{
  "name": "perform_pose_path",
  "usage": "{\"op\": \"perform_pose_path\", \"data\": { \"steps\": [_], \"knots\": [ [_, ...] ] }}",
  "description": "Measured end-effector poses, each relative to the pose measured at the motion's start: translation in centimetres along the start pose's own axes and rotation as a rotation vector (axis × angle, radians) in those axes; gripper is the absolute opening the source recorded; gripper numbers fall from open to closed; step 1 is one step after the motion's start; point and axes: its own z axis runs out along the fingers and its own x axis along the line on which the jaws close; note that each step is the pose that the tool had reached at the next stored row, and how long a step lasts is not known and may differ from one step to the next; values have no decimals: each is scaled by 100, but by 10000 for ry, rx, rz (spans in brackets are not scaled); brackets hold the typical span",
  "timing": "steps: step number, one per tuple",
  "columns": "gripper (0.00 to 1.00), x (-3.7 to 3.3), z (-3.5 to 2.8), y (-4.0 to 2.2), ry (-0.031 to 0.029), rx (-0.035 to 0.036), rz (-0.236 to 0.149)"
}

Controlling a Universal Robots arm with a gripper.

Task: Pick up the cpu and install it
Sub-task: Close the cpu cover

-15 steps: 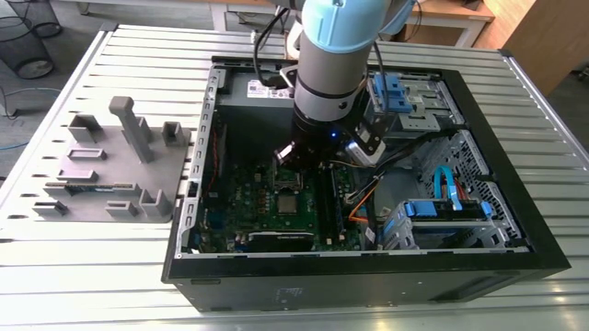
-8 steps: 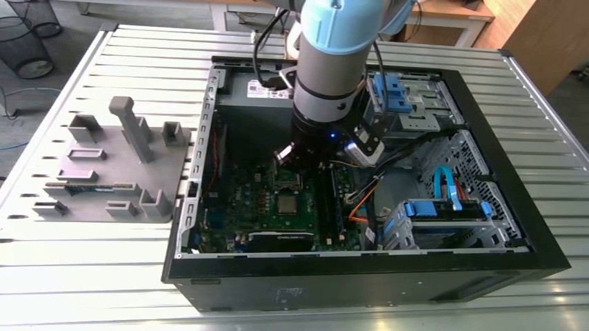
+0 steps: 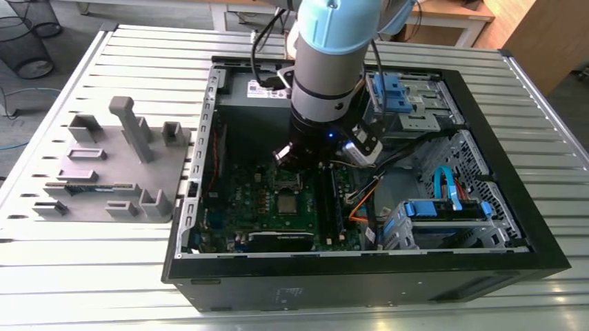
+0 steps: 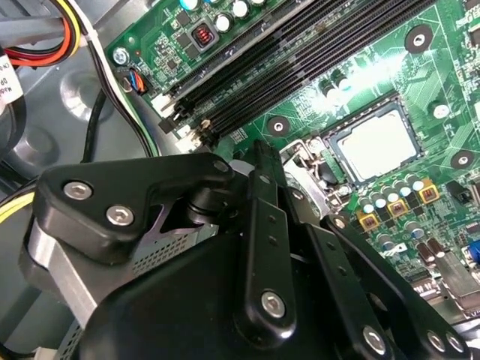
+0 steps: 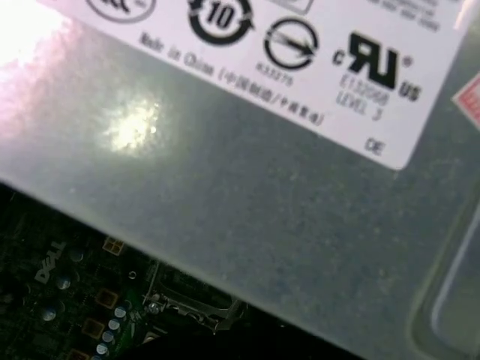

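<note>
Where the black socket (image 4: pixel 335 146) rims it on every side, we see the cpu (image 4: pixel 373 146) lying flat, a small square with a dull pale-silver top and a soft glare across it. In the exterior view it sits near the middle of the board, on the camera's side of the gripper. Just beside the socket is its bright metal frame (image 4: pixel 301 161), thin-edged and shiny. It appears raised off the chip, so the silver top lies uncovered. Around them spreads the green board (image 4: pixel 442 67), studded with small round capacitors and yellow-topped square parts and crossed by long black ribbed slots (image 4: pixel 300 52). The gripper (image 3: pixel 292 158), matte black with bolted link arms, hangs over the frame side of the socket, apart from the cpu. Its jaws are closed, with nothing between them. Room is tight. A smooth grey metal box (image 5: pixel 247 195) with a white label stands close behind the arm, red, yellow and black cables (image 4: pixel 71 34) crowd one edge of the board, and perforated steel cages (image 3: pixel 442 210) with blue plastic tabs fill the exterior view's right. All of this lies inside the black case (image 3: pixel 368 279), on its side with the top open, its straight walls fencing the arm in. The case rests on a ribbed metal table (image 3: pixel 110 289). On the exterior view's left stands a matte grey fixture (image 3: pixel 101 176) with upright posts and box-like pockets, well apart from the cpu.
</note>
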Motion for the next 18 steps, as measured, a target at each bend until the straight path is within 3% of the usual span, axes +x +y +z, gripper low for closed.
{"op": "perform_pose_path", "data": {
  "steps": [18],
  "knots": [
    [11, 1, -184, -4, 2, 1, 1]
  ]
}}
